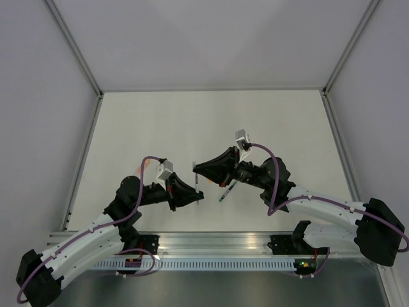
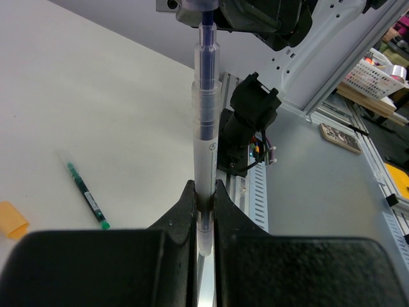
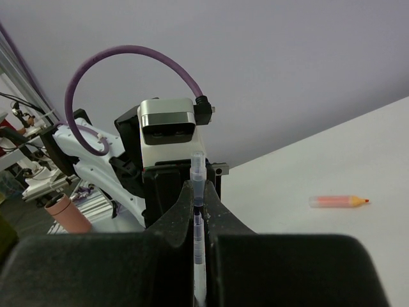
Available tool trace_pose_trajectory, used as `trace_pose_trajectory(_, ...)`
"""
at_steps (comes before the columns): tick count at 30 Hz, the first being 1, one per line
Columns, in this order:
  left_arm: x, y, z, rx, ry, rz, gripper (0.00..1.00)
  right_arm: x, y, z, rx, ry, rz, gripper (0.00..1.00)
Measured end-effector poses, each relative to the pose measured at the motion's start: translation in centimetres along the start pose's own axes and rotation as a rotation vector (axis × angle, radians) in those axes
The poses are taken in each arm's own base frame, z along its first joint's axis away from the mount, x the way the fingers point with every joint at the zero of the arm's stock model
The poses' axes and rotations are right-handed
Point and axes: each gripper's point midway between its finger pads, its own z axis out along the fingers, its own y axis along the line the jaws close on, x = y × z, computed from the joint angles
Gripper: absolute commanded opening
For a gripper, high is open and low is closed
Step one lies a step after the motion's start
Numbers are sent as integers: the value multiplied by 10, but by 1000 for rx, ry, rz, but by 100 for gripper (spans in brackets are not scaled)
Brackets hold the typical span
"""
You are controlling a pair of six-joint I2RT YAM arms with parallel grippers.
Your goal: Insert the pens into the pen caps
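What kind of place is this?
Probably a robot lab test bench: two black robot arms with purple cables work on a white table fenced by silver metal rails.

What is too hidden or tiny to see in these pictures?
Left wrist view: the orange cap is cut off by the left edge.
Left wrist view: the held pen has its top hidden inside the right hand.
Top view: held pen and clear tube are too small to tell apart.
Right wrist view: the orange pen is too blurry for details.
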Motion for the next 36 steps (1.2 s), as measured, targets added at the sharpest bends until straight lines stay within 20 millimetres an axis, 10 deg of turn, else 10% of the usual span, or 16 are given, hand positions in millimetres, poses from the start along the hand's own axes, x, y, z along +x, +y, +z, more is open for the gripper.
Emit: trace_pose_trajectory(36, 3, 2, 1, -5, 10, -10, 2, -8, 1, 1, 9, 11, -52, 0)
